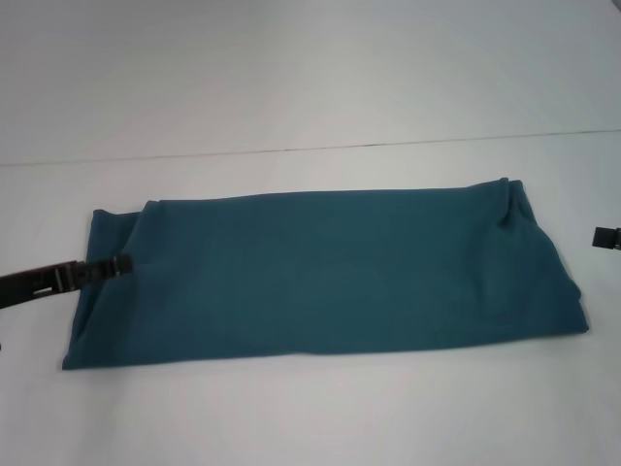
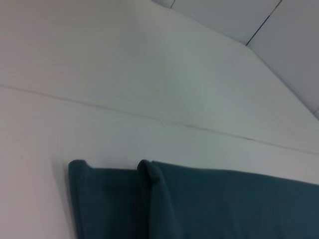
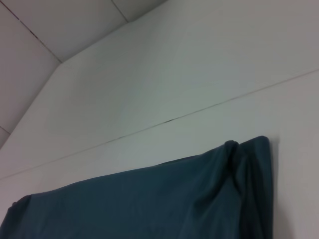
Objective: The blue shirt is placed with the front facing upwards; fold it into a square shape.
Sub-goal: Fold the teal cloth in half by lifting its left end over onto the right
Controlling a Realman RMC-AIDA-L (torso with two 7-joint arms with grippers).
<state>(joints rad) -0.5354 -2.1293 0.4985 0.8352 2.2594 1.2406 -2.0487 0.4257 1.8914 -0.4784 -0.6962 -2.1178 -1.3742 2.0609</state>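
shirt (image 1: 330, 272): folded long band on worktop (image 1: 310, 78) | left gripper (image 1: 124, 262): tip over shirt's left end, fingers' state unclear | right gripper (image 1: 600, 236): beside shirt's right end, apart, fingers' state unclear

The blue shirt (image 1: 330, 272) is dark teal-blue all over, with no print or letters showing on it. The table (image 1: 291, 78) under it is plain white, with one thin dark line running across the upper half of the frame. The left gripper (image 1: 107, 266), at the left edge, is black. The right gripper (image 1: 606, 236), at the right edge, is black too.
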